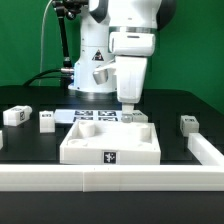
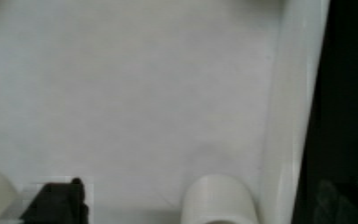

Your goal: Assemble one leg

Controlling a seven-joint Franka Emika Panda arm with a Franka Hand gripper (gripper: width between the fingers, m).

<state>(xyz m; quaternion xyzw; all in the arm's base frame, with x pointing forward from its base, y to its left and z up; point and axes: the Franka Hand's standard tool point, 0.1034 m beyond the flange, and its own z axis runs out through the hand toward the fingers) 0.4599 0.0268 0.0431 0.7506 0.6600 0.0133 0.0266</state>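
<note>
Left legs (image 1: 15,116): two small white plastic blocks with square tags, resting on the dark desk (image 1: 30,140), apart from the tabletop.
Tabletop (image 1: 110,145): thick matte white slab, tag on its front wall.
End effector (image 1: 130,103): low over the tabletop's far corner; a tagged block (image 1: 137,118), likely a leg, sits on the desk just beyond that edge. It is not gripped.
Right leg (image 1: 188,124): a lone block, well apart.
Advice: probably going down to grip or move the tabletop; keep the jaws open, lined up with its side wall, and go straight down.
</note>
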